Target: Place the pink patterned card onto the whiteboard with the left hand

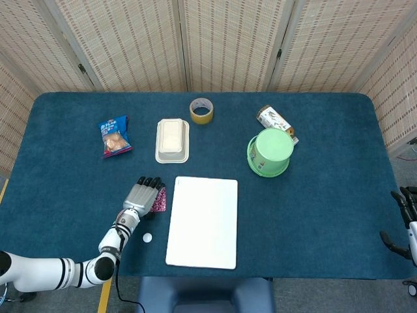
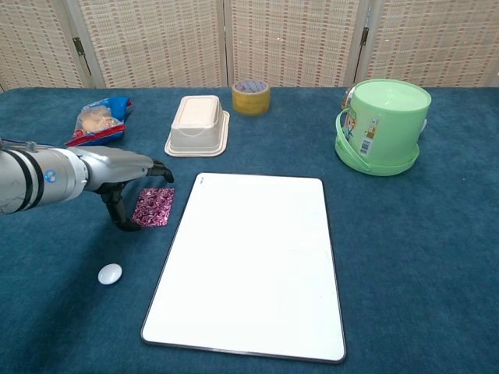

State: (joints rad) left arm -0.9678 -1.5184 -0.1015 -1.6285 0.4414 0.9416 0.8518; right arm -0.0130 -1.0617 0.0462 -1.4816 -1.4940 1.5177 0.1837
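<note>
The pink patterned card (image 2: 153, 206) lies flat on the blue table just left of the whiteboard (image 2: 253, 261). My left hand (image 2: 125, 167) hovers low over the card with its fingers arched above the far edge and its thumb down at the near left corner. The card still rests on the cloth. In the head view the left hand (image 1: 142, 195) covers part of the card (image 1: 161, 199), beside the whiteboard (image 1: 203, 222). My right hand (image 1: 405, 222) hangs at the table's right edge, fingers apart, holding nothing.
A small white disc (image 2: 110, 273) lies near the left hand. Further back are a snack bag (image 2: 100, 118), a white lidded box (image 2: 196, 125), a tape roll (image 2: 251, 96), a green bucket (image 2: 382, 125) and a can (image 1: 275, 120) behind it.
</note>
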